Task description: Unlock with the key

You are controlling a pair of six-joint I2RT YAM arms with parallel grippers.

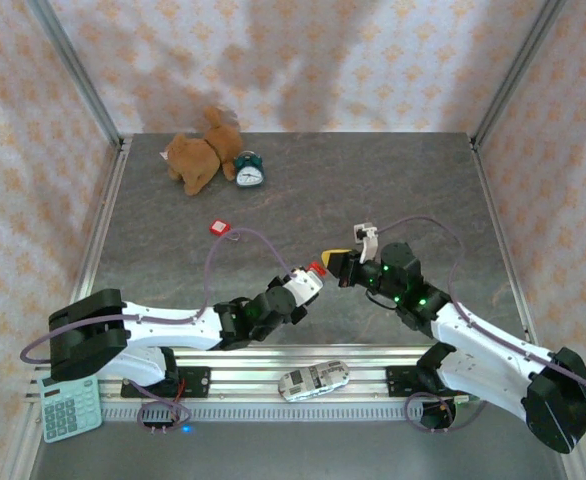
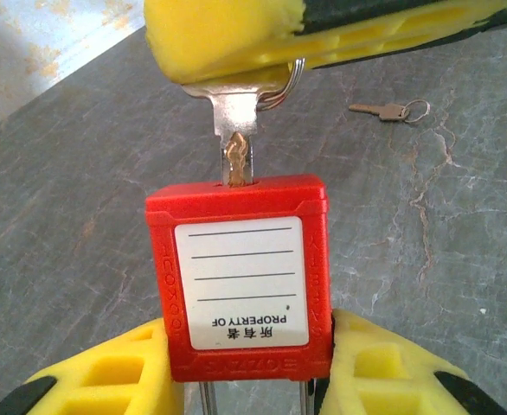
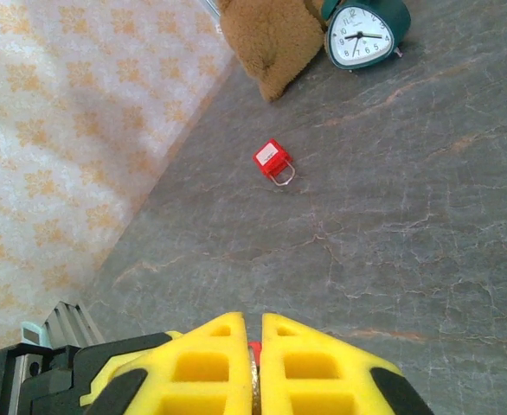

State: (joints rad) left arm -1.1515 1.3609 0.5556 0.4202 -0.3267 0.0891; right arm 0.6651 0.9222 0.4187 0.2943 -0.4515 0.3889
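The left gripper [image 2: 249,372] holds a red padlock [image 2: 240,277] between its yellow fingers [image 2: 106,380]. A key [image 2: 236,138] sits in its keyhole, pinched by the right gripper [image 2: 236,60]. A second key [image 2: 388,111] lies on the table [image 2: 63,216].

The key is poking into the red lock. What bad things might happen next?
1. The right gripper pinches the key only by its head, so it might slip when turning.
2. The left gripper holds just the lower end of the red padlock; the lock may twist along instead of opening.
3. Some blade shows above the lock, so turning may jam.
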